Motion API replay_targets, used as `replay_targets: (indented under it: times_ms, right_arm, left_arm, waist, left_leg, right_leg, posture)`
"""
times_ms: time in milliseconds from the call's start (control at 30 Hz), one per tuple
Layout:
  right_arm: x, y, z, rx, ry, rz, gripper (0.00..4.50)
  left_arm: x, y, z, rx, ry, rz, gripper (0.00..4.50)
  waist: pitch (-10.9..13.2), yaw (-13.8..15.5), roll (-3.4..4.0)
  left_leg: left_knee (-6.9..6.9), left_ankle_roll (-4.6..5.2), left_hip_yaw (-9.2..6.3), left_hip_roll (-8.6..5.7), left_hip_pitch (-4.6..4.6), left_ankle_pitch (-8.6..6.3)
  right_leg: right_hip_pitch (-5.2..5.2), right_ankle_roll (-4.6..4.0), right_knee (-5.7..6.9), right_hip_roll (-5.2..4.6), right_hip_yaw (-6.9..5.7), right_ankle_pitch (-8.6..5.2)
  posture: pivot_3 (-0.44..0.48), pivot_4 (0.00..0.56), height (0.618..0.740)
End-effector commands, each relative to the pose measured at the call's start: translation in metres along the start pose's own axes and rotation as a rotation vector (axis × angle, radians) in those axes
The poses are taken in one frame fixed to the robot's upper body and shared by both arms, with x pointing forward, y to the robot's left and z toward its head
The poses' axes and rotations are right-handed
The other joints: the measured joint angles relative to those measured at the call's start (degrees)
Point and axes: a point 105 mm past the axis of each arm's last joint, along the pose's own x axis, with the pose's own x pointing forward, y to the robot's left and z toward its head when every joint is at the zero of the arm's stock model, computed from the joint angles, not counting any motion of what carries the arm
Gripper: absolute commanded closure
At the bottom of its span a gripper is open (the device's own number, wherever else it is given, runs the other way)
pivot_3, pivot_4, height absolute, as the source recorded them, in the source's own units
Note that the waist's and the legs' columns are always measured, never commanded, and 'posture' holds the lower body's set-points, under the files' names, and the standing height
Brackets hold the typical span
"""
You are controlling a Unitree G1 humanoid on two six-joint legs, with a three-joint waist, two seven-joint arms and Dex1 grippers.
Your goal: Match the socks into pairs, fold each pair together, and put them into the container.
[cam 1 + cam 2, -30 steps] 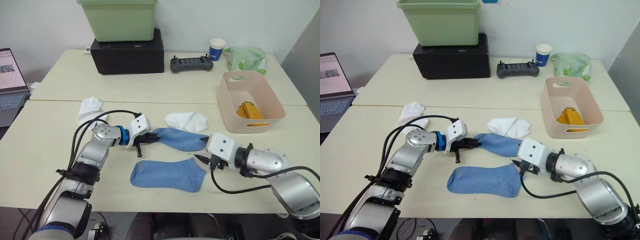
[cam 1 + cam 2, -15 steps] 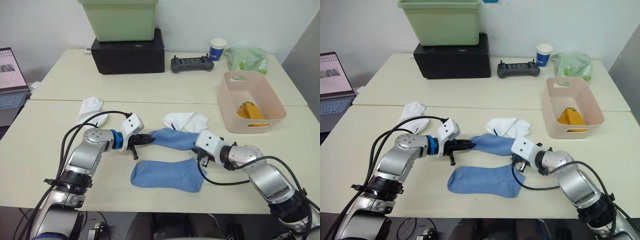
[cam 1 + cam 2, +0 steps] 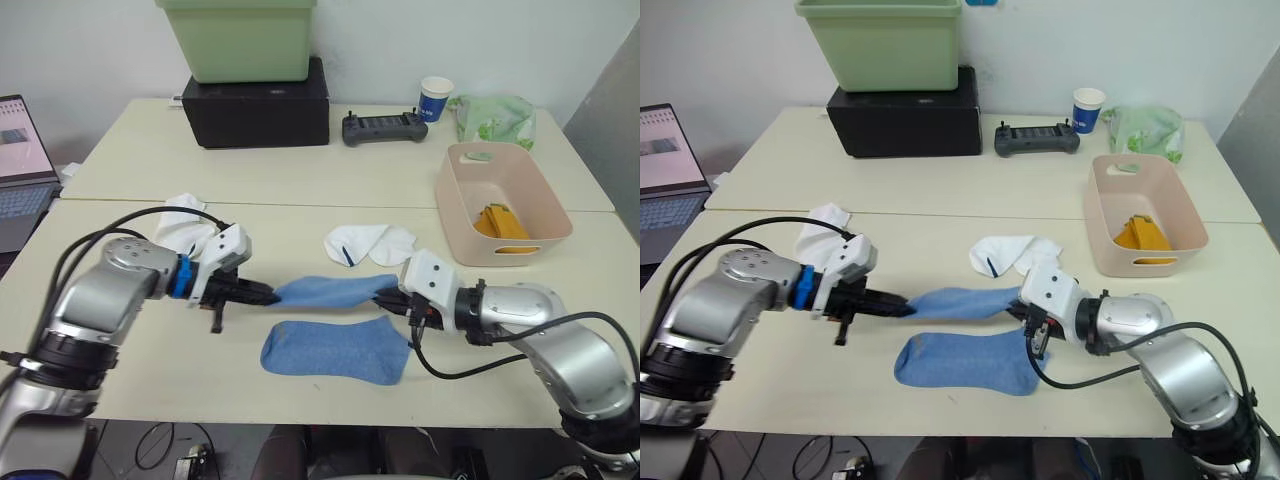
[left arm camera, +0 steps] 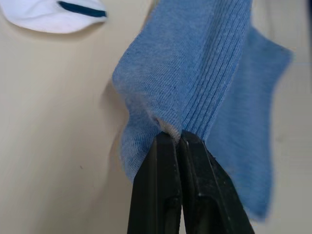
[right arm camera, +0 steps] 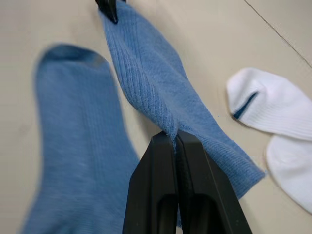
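Now blue sock (image 3: 325, 291) stretched between left claw (image 3: 262, 295), right claw (image 3: 392, 299)

Pale desk (image 3: 300, 190) bearing a flat blue sock (image 3: 335, 351) at the near edge, one white sock (image 3: 370, 243) mid-desk, another white sock (image 3: 183, 226) to the left, pink tub (image 3: 500, 205), black box (image 3: 255, 103), controller (image 3: 384, 128), paper cup (image 3: 434, 98), green bag (image 3: 492, 116).

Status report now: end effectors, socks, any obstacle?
Left end effector and right end effector both shut on one blue sock, stretched between them. Second blue sock flat below. Orange socks in pink tub. No obstacle.
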Motion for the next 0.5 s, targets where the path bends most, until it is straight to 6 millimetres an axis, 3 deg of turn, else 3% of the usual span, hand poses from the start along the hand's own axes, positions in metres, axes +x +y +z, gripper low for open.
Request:
replay_targets:
  times_ms: [33,233,500]
  right_arm:
    - [-0.009,0.011,0.008,0.102,-0.007,0.077,4.45]
    - [0.002,0.006,-0.005,0.265,0.055,0.088,4.45]
    - [0.019,-0.047,-0.016,0.425,0.095,-0.053,4.45]
  left_arm:
    - [-0.011,-0.012,0.001,-0.013,0.072,-0.09,4.5]
    - [0.003,0.003,-0.015,-0.085,0.14,-0.129,4.5]
    - [0.035,0.054,0.005,-0.111,0.14,-0.076,4.5]
  waist:
    - [0.0,0.02,0.01]
    - [0.0,0.0,0.03]
    - [0.0,-0.1,0.0]
  left_leg:
    - [0.0,0.03,0.0,0.0,0.01,-0.02]
    - [-0.01,0.1,0.02,-0.02,0.07,-0.06]
    - [0.06,-0.02,0.05,-0.04,-0.07,0.03]
  right_leg:
    - [0.01,0.0,0.0,0.0,0.0,0.0]
    - [0.01,0.0,0.01,0.0,0.02,0.0]
    - [-0.17,0.0,0.05,0.02,0.02,0.0]
  posture:
    - [0.0,0.15,0.725]
    - [0.0,0.15,0.725]
    - [0.0,0.15,0.725]
